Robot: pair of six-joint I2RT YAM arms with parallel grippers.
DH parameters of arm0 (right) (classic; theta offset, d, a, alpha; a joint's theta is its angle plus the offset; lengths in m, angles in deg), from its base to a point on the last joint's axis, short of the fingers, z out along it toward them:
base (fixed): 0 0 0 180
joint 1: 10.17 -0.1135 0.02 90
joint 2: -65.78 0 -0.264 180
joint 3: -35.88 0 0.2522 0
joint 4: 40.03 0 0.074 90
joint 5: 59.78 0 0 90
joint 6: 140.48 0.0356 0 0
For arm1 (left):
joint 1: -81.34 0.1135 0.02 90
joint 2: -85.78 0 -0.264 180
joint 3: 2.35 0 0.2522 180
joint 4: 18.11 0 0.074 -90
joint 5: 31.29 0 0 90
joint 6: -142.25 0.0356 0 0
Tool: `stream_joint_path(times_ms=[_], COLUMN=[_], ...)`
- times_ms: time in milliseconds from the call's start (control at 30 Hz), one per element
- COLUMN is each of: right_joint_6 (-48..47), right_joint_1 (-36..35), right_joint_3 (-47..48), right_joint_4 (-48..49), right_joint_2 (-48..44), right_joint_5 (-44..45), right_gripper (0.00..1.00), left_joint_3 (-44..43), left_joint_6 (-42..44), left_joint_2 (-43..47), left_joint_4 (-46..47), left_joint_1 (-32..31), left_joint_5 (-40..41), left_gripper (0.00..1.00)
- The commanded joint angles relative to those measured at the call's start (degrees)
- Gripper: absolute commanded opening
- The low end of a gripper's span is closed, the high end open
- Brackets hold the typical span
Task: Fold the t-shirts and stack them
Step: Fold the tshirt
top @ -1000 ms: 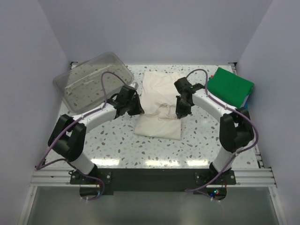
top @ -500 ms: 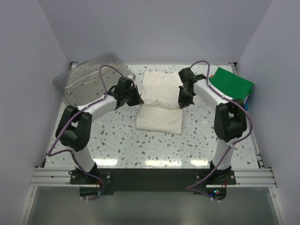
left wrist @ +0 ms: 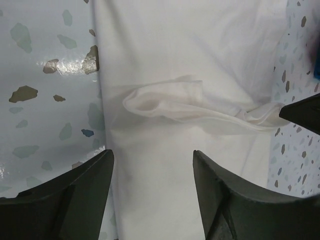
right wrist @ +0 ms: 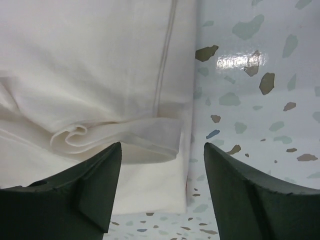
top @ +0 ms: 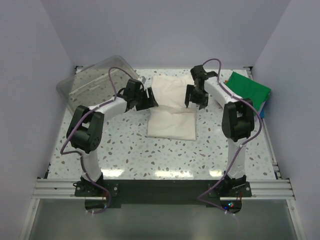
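The left end effector [top: 146, 99] and the right end effector [top: 195, 98] are both spread wide and hold nothing. They sit at the 9 and 3 o'clock edges of the cream-white t-shirt [top: 172, 120], flanking its crosswise fold (probably so the cloth settles flat). The shirt lies mid-surface [top: 125, 145], and a folded green t-shirt [top: 245, 89] sits at 2 o'clock.

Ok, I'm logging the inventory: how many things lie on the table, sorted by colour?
Cream-white t-shirt: 1
Green folded t-shirt: 1
Blue cloth sliver under the green one: 1
Clear tub: 1
Orange sliver by the green one: 1
Total: 5
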Motion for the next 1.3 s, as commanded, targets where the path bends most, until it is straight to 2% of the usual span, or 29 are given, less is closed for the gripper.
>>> stream_joint_path(times_ms=[0,200,367,700,900,1267], right_joint_6=[-1.1,-1.5,-1.5,0.1,0.8,1.0], right_joint_1=[0.3,0.3,0.3,0.3,0.3,0.3], right_joint_3=[4.8,2.4,-6.1,-27.0,-34.9,-40.6], right_joint_4=[-2.4,-2.2,-0.2,5.7,9.3,12.9], right_joint_2=[-2.0,-7.4,-14.2,-22.9,-24.3,-23.8], right_joint_5=[-0.1,-2.4,-4.4,-9.2,-11.5,-13.4], right_gripper=[0.71,0.76,0.76,0.64,0.61,0.54], left_joint_3=[-1.3,5.3,11.1,18.2,22.8,25.2], left_joint_6=[1.9,2.1,3.1,3.6,2.8,1.3], left_joint_2=[3.1,8.5,13.5,18.2,19.9,20.3], left_joint_4=[2.2,4.5,4.2,1.8,1.6,-1.9], left_joint_1=[0.5,0.4,0.4,-1.5,-3.8,-6.0], left_joint_5=[-0.9,-3.9,-3.3,-1.7,-0.5,4.0], left_gripper=[0.71,0.73,0.73,0.72,0.7,0.62])
